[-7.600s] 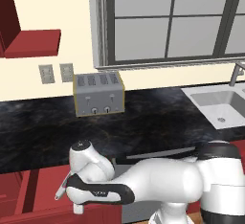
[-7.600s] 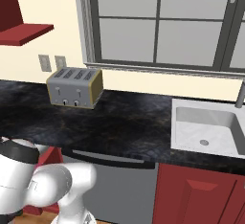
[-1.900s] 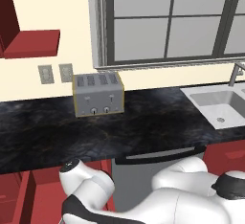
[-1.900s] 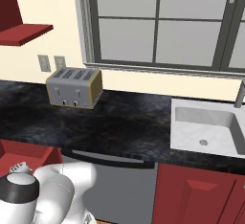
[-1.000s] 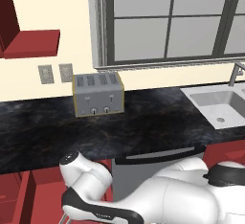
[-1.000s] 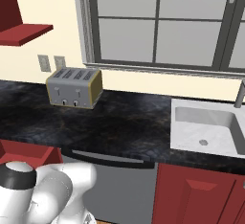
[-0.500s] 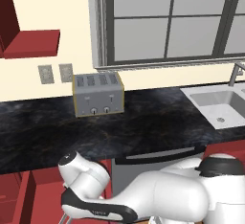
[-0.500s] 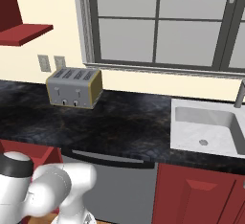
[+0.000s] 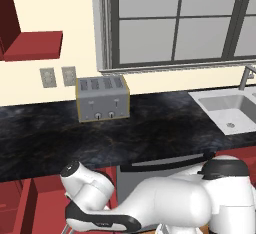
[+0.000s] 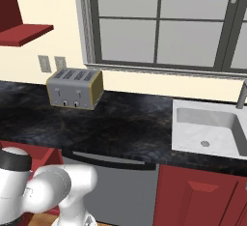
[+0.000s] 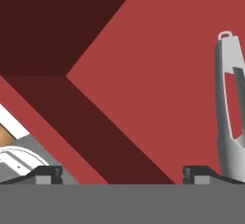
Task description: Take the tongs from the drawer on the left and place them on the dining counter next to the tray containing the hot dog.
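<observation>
In the left base view the white arm [image 9: 165, 205] is folded low below the front edge of the black marbled kitchen counter [image 9: 60, 140], its dark-banded forearm reaching down toward the lower left corner of the picture, beside the red cabinet fronts [image 9: 30, 203]. On that counter a silver four-slot toaster [image 9: 102, 99] stands against the back wall, just right of two grey wall outlets [image 9: 56, 76], and further right a white sink [image 9: 230, 109] is set into the counter's right end beneath the large dark-framed window [image 9: 175, 20]. A grey dishwasher front with a bar handle [image 9: 165, 162] sits under the counter's front edge, partly behind the arm. The right base view gives the same counter from the other side: the toaster [image 10: 75, 89] at the left, the dishwasher [image 10: 120, 186] in the middle, the sink [image 10: 210, 126] at the right. In the hand view the camera looks into the open drawer [image 11: 143, 74], with a darker red wall across the upper left and the lighter red floor spreading to the right. The tongs [image 11: 231, 108] lie on that floor near the right edge of the drawer, their looped joined end pointing up the picture, and seem to lie flat, though the lower part is cut off. The gripper [image 11: 123, 174] is spread wide with nothing between its tips; the right fingertip [image 11: 203, 173] sits just beside the lower end of the tongs, and I cannot tell whether it touches them.
</observation>
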Motion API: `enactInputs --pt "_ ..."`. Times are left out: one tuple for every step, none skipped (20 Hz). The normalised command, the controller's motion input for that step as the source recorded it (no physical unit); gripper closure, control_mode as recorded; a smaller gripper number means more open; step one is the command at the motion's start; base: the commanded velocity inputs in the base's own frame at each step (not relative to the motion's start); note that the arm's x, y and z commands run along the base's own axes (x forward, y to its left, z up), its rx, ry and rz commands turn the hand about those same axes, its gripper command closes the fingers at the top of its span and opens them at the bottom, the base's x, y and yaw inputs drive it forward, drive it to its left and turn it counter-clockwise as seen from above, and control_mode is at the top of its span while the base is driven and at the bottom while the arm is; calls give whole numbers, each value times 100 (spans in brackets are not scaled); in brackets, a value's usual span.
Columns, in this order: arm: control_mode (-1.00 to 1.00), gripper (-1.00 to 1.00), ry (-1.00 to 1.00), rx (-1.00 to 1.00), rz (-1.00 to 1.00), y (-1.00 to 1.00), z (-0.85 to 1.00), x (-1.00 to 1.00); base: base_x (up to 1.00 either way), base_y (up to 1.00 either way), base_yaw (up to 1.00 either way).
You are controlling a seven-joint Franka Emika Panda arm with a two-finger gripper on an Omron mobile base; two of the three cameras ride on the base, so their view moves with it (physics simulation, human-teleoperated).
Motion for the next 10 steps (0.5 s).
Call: enactInputs --pt "-100 -100 -6 0 0 3 -9 10 0 0 0" --pt "-100 -100 -5 0 0 1 -3 8 0 0 0" --pt "-100 -100 -4 0 0 2 0 8 0 0 0" --pt "-100 -100 -3 0 0 2 0 9 0 0 0" --pt "-100 -100 -3 0 0 5 0 10 0 0 0" --pt "-100 -100 -3 0 0 5 0 10 0 0 0" --pt "-100 -100 -4 0 0 8 0 11 0 0 0" --pt "-100 -100 -4 0 0 10 0 12 0 0 0" --pt "-100 -100 -1 0 0 11 0 15 0 0 0" --pt "-100 -100 -1 0 0 14 -1 14 0 0 0"
